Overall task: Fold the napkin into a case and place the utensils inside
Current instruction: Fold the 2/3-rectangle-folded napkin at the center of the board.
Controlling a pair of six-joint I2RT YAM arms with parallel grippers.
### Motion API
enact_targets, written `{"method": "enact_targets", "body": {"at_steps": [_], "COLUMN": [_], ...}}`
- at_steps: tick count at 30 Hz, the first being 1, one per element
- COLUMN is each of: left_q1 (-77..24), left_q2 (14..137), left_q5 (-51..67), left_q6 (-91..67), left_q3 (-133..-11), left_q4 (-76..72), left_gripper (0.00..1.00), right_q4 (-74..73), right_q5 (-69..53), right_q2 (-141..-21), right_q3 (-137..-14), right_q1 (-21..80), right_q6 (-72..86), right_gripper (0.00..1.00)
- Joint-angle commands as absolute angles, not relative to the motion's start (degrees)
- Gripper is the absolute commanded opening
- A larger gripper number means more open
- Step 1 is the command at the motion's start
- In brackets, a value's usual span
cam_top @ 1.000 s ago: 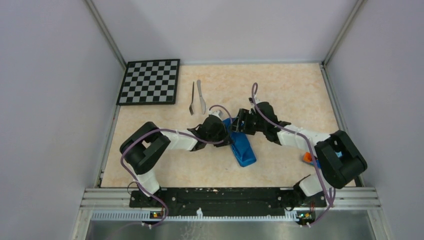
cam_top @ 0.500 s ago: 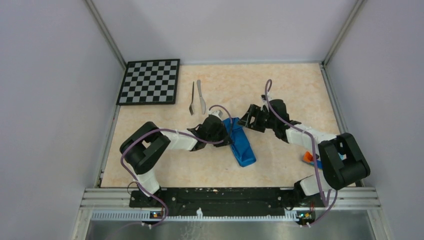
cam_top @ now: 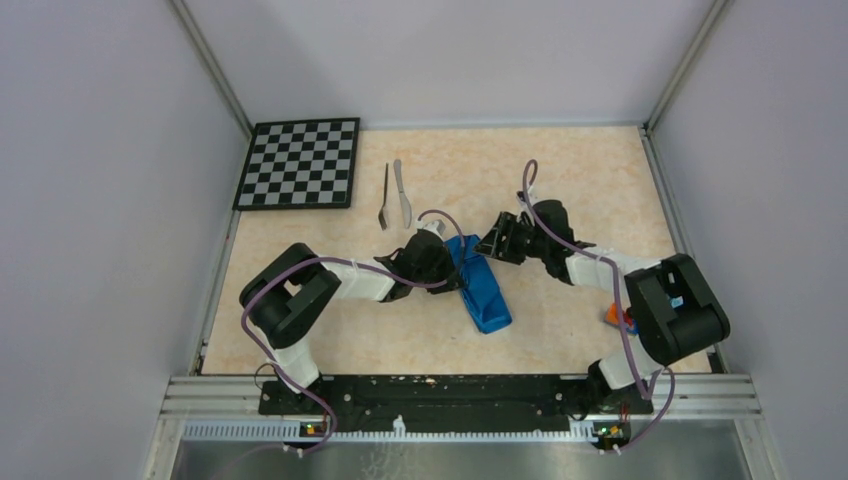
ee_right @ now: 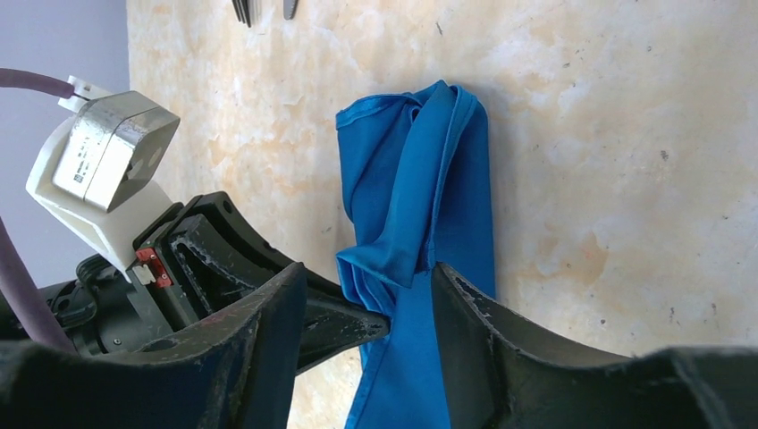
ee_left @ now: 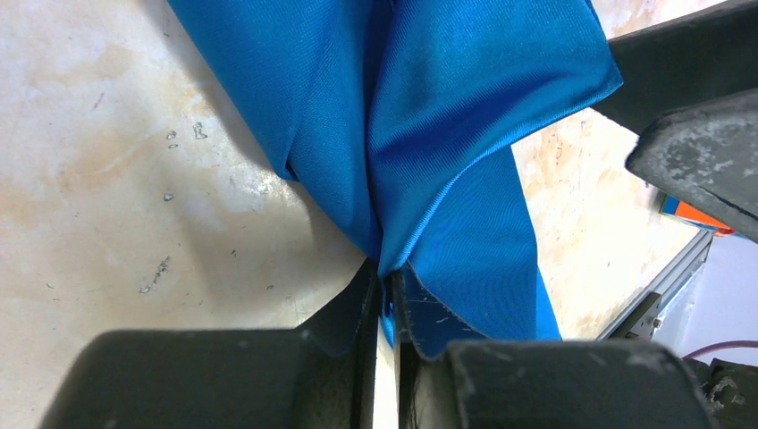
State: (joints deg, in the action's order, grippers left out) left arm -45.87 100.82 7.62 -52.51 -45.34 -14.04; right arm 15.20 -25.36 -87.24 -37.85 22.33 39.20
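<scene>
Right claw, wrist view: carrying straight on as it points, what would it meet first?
Most likely the bright blue folded cloth napkin, straight ahead of the right claw between its open jaws; the left claw, pinching that cloth, sits close beside. Depth is unclear.

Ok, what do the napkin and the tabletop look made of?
The napkin looks like finely woven cloth with a slight sheen, perhaps synthetic: thread lines, a stitched hem and soft folds show. The tabletop looks hard and smooth, mottled beige like stone or a stone-print laminate; which one I cannot tell.
</scene>
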Motion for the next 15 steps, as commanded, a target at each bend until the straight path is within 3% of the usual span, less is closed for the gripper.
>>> {"method": "enact_targets", "body": {"at_steps": [1, 7, 12, 14, 15], "left_q1": [-46.15, -46.36, -46.55, -46.58, -46.66], "left_q2": [101.95, 101.94, 101.9, 101.39, 100.56], "left_q5": [5.88, 5.8, 5.61, 6.0, 6.18], "left_q6": [-50.63, -50.45, -50.3, -49.84, -49.71], "left_q3": [-44.93, -45.25, -45.29, -45.18, -44.75], "left_q4": [-8.95, -8.62, -8.68, -9.13, -9.7], "left_gripper": [0.13, 0.12, 0.13, 0.19, 0.26], "right_q4": [19.01, 19.08, 19.3, 19.26, 19.0], "right_q5": [-26.01, -25.91, -25.84, -25.55, -25.35], "right_q2": [-88.63, -90.33, -90.64, -90.76, -90.83], "right_q3": [-37.86, -38.86, -38.94, -39.02, -39.14], "right_q1": [22.06, 22.04, 22.04, 22.1, 22.05], "right_q6": [38.38, 37.71, 37.25, 36.72, 36.4], "right_gripper": [0.51, 0.37, 0.17, 0.0, 0.0]}}
